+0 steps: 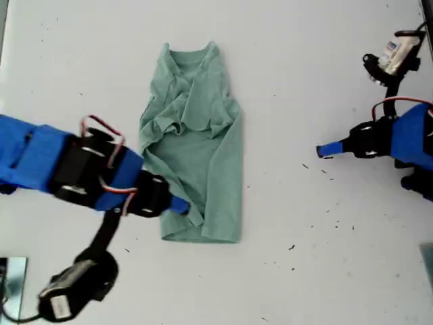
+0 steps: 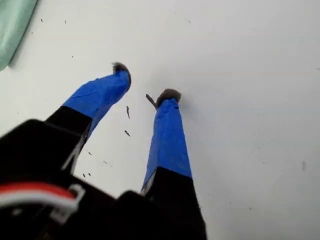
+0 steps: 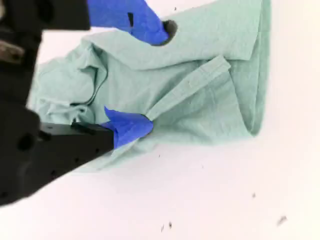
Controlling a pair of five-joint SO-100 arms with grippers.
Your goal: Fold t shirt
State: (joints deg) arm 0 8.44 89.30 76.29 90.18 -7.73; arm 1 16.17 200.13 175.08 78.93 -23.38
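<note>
The t shirt point(image 1: 196, 145) lies mid-table point(image 1: 304, 61), partly folded lengthwise, collar at 12 o'clock in the exterior view. My second gripper point(image 3: 150, 77), at 8 o'clock, has jaws parted over the hem corner, one fingertip point(image 3: 131, 126) touching a loose flap. My first gripper point(image 2: 145, 82), at 3 o'clock, is open over bare table. Risk: closing may catch only one layer, dragging the fold askew.

blue-taped fingers point(image 2: 167, 135), black bodies, red-white cables point(image 1: 101, 125)
</note>
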